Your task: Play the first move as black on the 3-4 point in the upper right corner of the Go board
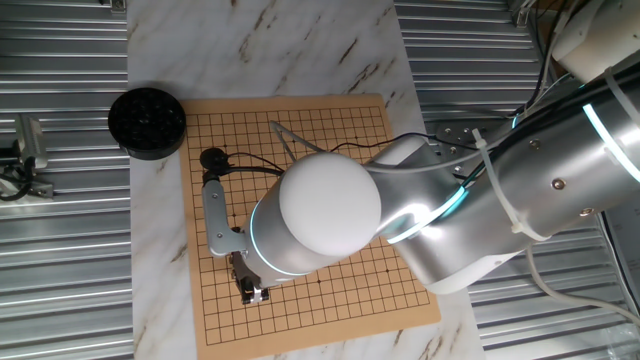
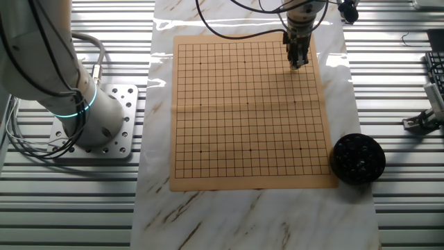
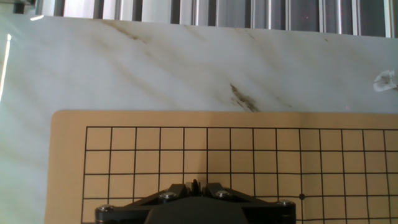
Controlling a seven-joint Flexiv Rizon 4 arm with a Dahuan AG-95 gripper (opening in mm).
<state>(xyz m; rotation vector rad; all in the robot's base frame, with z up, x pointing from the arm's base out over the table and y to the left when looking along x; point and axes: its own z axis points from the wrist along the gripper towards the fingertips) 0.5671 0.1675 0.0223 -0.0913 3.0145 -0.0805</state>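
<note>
Gripper (image 3: 194, 185) fingers nearly together, something small and dark between the tips, can't tell if gripped. Tips low over the board (image 2: 243, 125), a flat square tan wooden panel with fine black grid and faint middle crease, near its corner. Board lies on marble-patterned sheet (image 2: 250, 215); round black ribbed bowl (image 2: 356, 158) just beside board's edge.

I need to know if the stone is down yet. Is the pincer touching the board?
Cannot tell. In the other fixed view the pincer hangs low over the board, but no view shows contact or a gap plainly.
</note>
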